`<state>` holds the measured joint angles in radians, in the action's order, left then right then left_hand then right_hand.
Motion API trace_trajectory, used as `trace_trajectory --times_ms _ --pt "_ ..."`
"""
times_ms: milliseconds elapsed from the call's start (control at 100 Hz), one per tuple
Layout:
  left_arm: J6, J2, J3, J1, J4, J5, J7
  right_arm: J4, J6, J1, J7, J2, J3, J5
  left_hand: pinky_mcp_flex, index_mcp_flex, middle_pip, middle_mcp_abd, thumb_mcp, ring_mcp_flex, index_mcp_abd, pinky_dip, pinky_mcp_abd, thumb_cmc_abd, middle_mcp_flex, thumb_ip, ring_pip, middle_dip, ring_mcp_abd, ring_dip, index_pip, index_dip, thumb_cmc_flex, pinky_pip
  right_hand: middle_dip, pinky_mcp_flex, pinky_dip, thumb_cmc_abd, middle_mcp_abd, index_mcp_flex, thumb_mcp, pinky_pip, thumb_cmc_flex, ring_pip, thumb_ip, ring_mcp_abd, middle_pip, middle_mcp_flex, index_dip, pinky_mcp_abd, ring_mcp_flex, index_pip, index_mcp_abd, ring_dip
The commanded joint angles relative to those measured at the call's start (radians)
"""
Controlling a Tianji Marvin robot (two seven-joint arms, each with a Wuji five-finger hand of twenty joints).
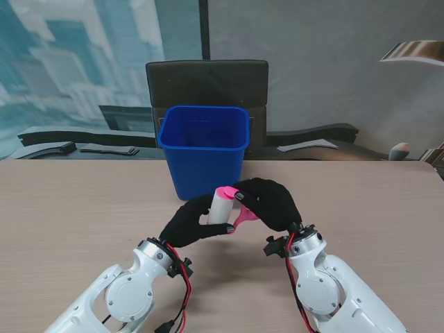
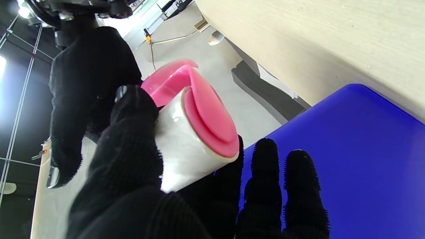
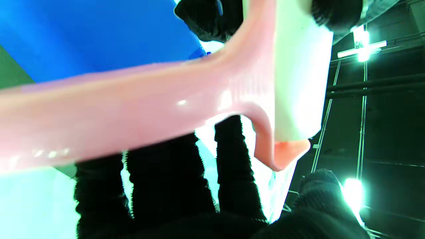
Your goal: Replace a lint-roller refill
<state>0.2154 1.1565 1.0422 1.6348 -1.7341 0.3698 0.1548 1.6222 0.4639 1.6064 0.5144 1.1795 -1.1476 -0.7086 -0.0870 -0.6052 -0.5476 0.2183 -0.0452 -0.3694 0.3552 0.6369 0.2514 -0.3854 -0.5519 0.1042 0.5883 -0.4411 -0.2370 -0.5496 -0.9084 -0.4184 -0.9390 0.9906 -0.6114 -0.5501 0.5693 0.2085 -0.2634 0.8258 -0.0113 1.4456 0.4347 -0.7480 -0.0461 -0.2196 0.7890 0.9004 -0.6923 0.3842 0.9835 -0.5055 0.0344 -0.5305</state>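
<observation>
A pink lint roller (image 1: 241, 216) is held above the table between my two black-gloved hands, just in front of the blue bin (image 1: 204, 149). Its white refill roll (image 1: 220, 206) sits on the pink core, whose round end cap (image 2: 210, 121) shows in the left wrist view. My left hand (image 1: 189, 223) is shut on the white roll (image 2: 186, 149). My right hand (image 1: 272, 202) is opening around the pink handle (image 3: 132, 109), with the roll (image 3: 300, 76) at the handle's far end in the right wrist view.
The blue bin stands at the far middle of the wooden table (image 1: 69, 215), close behind the hands. A dark chair (image 1: 207, 83) sits beyond the table's far edge. The bin's wall (image 2: 348, 159) fills much of the left wrist view.
</observation>
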Motion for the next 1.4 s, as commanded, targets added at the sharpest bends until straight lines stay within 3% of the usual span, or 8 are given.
trace_trajectory --times_ms 0,240,260,280,490,580,670,1390 --pt "0.009 0.000 0.006 -0.001 0.002 0.010 -0.006 0.019 0.002 0.016 0.000 0.001 -0.008 -0.011 0.011 -0.054 -0.019 -0.026 -0.144 0.036 -0.158 0.011 -0.012 0.149 0.026 -0.060 0.023 -0.007 0.003 -0.010 -0.170 -0.018 -0.175 0.026 0.022 0.076 0.014 0.016 -0.006 -0.052 -0.021 -0.044 -0.028 0.040 0.022 0.032 -0.029 -0.067 -0.005 -0.020 -0.075 0.023 -0.024 0.007" --pt "0.089 -0.005 0.019 -0.019 0.040 0.105 0.029 0.059 0.003 0.050 0.018 -0.005 -0.052 -0.049 0.007 -0.055 -0.023 -0.033 -0.141 0.023 -0.167 0.011 -0.012 0.149 0.011 -0.061 0.026 -0.008 0.005 -0.011 -0.170 -0.019 -0.172 0.027 0.057 0.156 0.025 -0.084 -0.004 -0.074 -0.068 -0.102 0.054 0.070 0.037 0.040 -0.052 -0.142 -0.007 -0.026 -0.156 0.029 -0.031 0.023" --pt "0.098 -0.006 0.019 -0.022 0.045 0.118 0.035 0.063 0.004 0.053 0.016 -0.006 -0.056 -0.052 0.007 -0.056 -0.023 -0.033 -0.142 0.022 -0.167 0.011 -0.012 0.148 0.010 -0.061 0.026 -0.008 0.006 -0.011 -0.171 -0.019 -0.172 0.027 0.073 0.160 0.056 -0.131 -0.002 -0.074 -0.199 -0.124 -0.016 0.074 0.037 0.042 -0.048 -0.148 -0.010 -0.027 -0.161 0.031 -0.035 0.026" --pt "0.107 -0.006 0.020 -0.025 0.050 0.130 0.041 0.067 0.005 0.056 0.014 -0.007 -0.060 -0.055 0.007 -0.056 -0.023 -0.034 -0.142 0.021 -0.167 0.011 -0.012 0.148 0.010 -0.061 0.026 -0.008 0.006 -0.011 -0.170 -0.018 -0.172 0.027 0.077 0.165 0.062 -0.150 -0.001 -0.075 -0.236 -0.132 -0.030 0.078 0.039 0.044 -0.049 -0.153 -0.011 -0.028 -0.166 0.031 -0.036 0.028" --pt "0.147 -0.005 0.017 -0.040 0.074 0.192 0.086 0.099 0.007 0.079 -0.002 -0.017 -0.086 -0.086 0.006 -0.058 -0.021 -0.033 -0.142 0.018 -0.165 0.011 -0.012 0.148 0.007 -0.061 0.023 -0.008 0.006 -0.009 -0.170 -0.018 -0.171 0.027 0.072 0.205 0.061 -0.275 0.019 -0.078 -0.381 -0.177 0.044 0.107 0.061 0.062 -0.068 -0.176 -0.012 -0.029 -0.195 0.031 -0.048 0.031" --pt "0.157 -0.005 0.016 -0.043 0.078 0.209 0.098 0.111 0.000 0.087 -0.014 -0.020 -0.088 -0.088 0.006 -0.058 -0.020 -0.032 -0.142 0.017 -0.165 0.011 -0.012 0.148 0.008 -0.061 0.022 -0.008 0.006 -0.009 -0.169 -0.018 -0.171 0.026 0.071 0.215 0.066 -0.326 0.020 -0.072 -0.445 -0.192 0.084 0.114 0.111 0.061 -0.074 -0.178 -0.014 -0.027 -0.202 0.017 -0.058 0.029" --pt "0.162 -0.005 0.015 -0.043 0.079 0.214 0.102 0.115 -0.004 0.090 -0.017 -0.020 -0.086 -0.087 0.003 -0.058 -0.019 -0.033 -0.142 0.019 -0.166 0.011 -0.008 0.149 0.008 -0.061 0.021 -0.008 0.006 -0.009 -0.169 -0.018 -0.171 0.027 0.068 0.221 0.074 -0.377 0.020 -0.089 -0.540 -0.201 0.065 0.115 0.110 0.062 -0.075 -0.177 0.039 -0.022 -0.205 -0.039 -0.063 0.025" --pt "0.182 -0.005 0.009 -0.045 0.088 0.228 0.114 0.090 -0.022 0.061 -0.057 -0.019 -0.046 -0.049 0.003 -0.056 -0.018 -0.032 -0.143 0.023 -0.165 0.011 -0.008 0.150 0.014 -0.061 0.020 -0.009 0.006 -0.009 -0.170 -0.019 -0.172 0.025 0.059 0.219 0.079 -0.358 0.022 -0.060 -0.513 -0.206 0.068 0.103 0.096 0.061 -0.069 -0.157 0.052 -0.013 -0.190 -0.056 -0.049 0.016"
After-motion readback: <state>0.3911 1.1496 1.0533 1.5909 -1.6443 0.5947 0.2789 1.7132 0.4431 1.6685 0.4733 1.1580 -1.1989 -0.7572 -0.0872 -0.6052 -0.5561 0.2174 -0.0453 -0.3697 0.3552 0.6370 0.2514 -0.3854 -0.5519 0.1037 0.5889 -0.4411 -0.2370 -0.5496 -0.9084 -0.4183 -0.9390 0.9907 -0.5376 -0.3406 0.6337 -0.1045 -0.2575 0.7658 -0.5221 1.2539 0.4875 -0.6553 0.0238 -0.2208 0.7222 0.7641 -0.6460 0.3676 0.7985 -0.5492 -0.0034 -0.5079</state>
